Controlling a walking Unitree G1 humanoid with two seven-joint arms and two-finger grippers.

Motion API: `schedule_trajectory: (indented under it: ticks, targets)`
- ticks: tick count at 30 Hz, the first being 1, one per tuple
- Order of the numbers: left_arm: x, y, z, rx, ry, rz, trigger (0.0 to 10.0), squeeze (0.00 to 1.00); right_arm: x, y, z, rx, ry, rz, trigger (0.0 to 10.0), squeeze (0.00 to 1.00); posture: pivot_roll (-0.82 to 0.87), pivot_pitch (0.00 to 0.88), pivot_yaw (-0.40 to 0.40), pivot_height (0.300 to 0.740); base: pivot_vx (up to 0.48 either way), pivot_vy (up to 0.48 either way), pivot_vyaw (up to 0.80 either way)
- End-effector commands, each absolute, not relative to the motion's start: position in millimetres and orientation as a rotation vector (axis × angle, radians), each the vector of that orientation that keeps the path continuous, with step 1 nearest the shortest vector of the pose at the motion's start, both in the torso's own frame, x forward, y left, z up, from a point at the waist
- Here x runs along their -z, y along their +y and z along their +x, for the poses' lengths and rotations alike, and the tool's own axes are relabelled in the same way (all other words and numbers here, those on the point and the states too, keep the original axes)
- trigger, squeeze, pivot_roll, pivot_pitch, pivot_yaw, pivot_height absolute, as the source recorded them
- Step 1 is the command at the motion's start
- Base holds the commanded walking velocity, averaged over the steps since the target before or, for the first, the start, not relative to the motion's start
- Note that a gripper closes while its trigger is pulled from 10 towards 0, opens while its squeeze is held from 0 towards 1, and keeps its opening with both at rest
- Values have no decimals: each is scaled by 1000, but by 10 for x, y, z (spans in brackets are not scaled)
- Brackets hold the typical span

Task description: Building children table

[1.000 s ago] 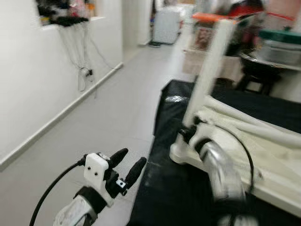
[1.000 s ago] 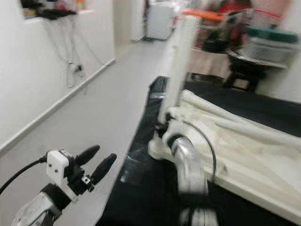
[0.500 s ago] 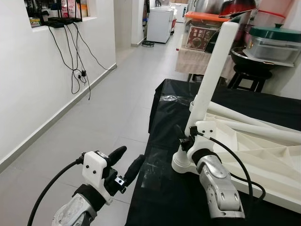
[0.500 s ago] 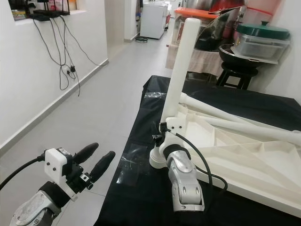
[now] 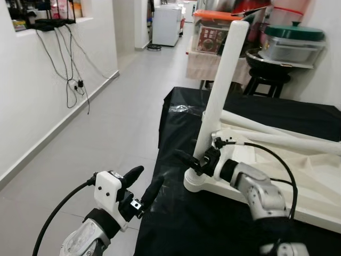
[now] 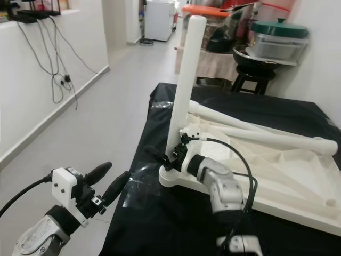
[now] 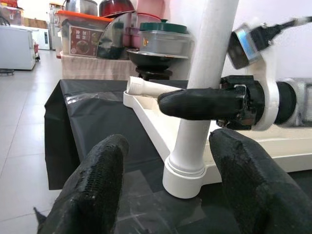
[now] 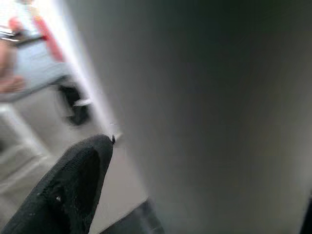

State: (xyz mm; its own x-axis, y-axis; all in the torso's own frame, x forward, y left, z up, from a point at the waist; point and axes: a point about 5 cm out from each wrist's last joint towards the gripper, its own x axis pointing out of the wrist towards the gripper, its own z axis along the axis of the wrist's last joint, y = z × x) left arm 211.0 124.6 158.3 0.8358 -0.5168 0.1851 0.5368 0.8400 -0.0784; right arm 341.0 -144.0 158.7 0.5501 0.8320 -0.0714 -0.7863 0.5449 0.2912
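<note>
A white children's table lies upside down on a black sheet. One white leg stands upright in its near left corner socket. Other loose legs lie across the underside. My right gripper reaches in from the right, low on the upright leg. It is open, with one finger across the leg's front and a thin gap beside the leg. My left gripper hovers open over the floor, left of the sheet's edge, pointing at the leg's base.
A tiled corridor runs along the left, beside a white wall with hanging cables. Behind the table a dark stool and a shelf carry pots and lidded containers. A white appliance stands at the far end.
My right arm has swung out to the right and its gripper now meets the leg sideways. The view has shifted a little. My left gripper holds its place.
</note>
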Motion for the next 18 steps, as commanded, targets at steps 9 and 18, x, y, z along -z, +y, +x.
schedule_trajectory:
  ticks: [9,18]
  targets:
    - [-1550,1236,2110,561,-149,-130,10000,0,-1561,-1323,3402,-1193,350,433,10000,0,115,0,-100,740,0,0,0]
    - [-1542,1237,2105,563,-147,-132,10000,0,-1547,-1390,3446,-1102,248,401,0,0,99,0,-92,740,0,0,0]
